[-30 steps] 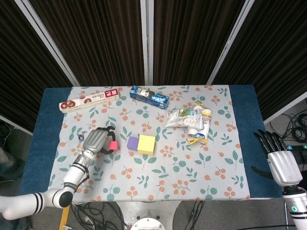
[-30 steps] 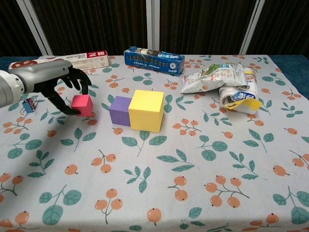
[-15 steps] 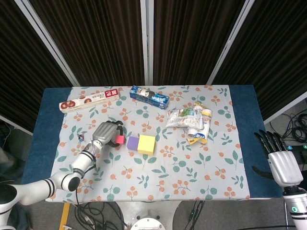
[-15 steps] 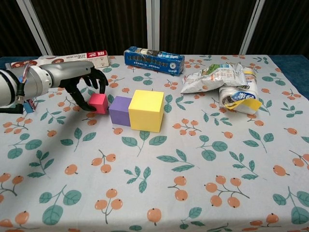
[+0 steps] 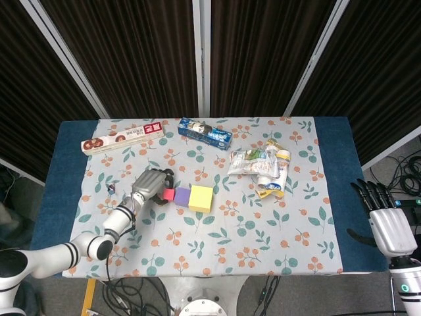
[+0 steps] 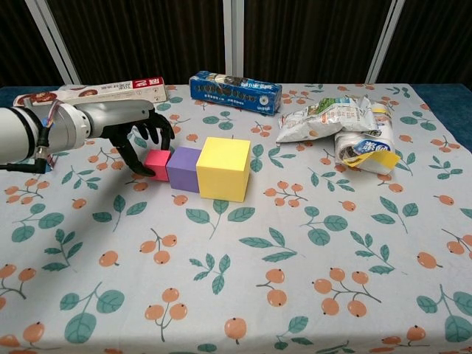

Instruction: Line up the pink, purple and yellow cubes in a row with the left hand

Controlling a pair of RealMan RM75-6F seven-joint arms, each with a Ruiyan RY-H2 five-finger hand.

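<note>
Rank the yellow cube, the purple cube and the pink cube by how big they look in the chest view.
1. yellow cube, clearly largest.
2. purple cube.
3. pink cube, smallest; the left hand holds it and hides part.
All three sit at similar distance, so the order seems reliable.

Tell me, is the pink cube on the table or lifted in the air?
On the table: the pink cube sits level beside the purple cube, and the left hand holds it.

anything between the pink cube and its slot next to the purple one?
Nothing visible. The pink cube sits right against the purple cube, which adjoins the yellow cube. The left hand is wrapped around the pink cube.
</note>
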